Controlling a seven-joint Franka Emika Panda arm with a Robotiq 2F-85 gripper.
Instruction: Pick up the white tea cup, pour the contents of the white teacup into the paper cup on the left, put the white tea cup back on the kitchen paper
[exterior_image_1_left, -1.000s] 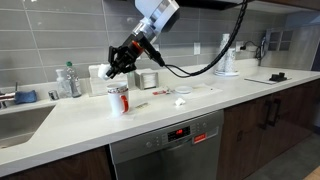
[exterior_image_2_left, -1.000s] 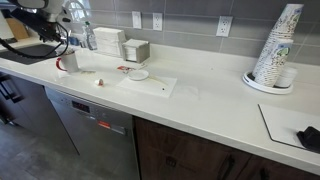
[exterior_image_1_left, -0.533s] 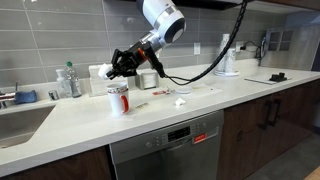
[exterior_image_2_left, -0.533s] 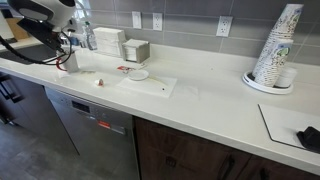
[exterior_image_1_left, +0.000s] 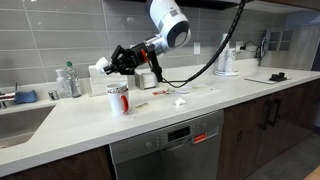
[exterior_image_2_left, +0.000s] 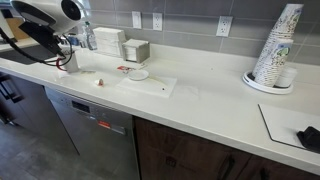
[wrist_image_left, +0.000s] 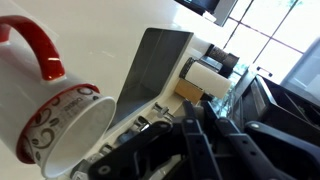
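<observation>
Above the paper cup (exterior_image_1_left: 117, 97), at its 12 o'clock in an exterior view, locate the gripper (exterior_image_1_left: 114, 62), lying near level and aimed toward 9 o'clock. Treat the jaw opening as narrow: the dark fingers (wrist_image_left: 197, 150) crowding the lower wrist view are only slightly apart, closed on the white tea cup. Place the white tea cup at the gripper's fingertips in the first exterior view. Judge the step in hand as the pour. Centre over the mouth of the paper cup first, seen toward 8 o'clock in the wrist view. Roll the wrist slowly, lip low and just above the rim, to spare the counter (exterior_image_2_left: 210, 105). Level off fully before carrying toward the kitchen paper (exterior_image_2_left: 160, 88), at 4 o'clock of the paper cup and apart from it.
</observation>
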